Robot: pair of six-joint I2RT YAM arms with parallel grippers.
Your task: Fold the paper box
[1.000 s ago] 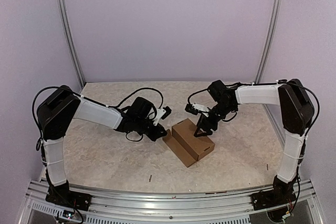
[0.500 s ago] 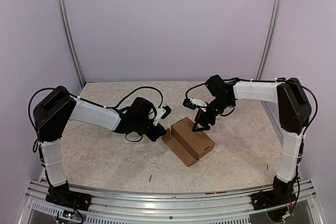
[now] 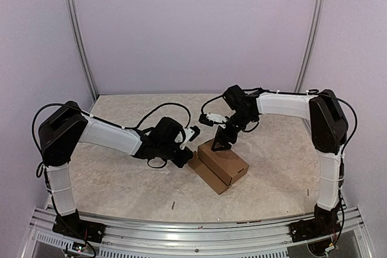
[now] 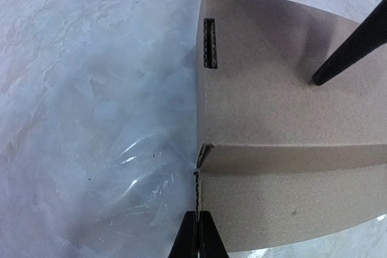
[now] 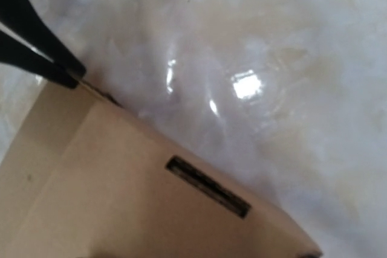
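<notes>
At paper box (image 4: 272,107) edge (left fingers (image 4: 187,243))

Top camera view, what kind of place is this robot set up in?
Probably a robotics lab test booth: plain lilac walls with metal corner posts, a marble-patterned tabletop, and two robot arms bolted to an aluminium rail, working on one paper box.
</notes>
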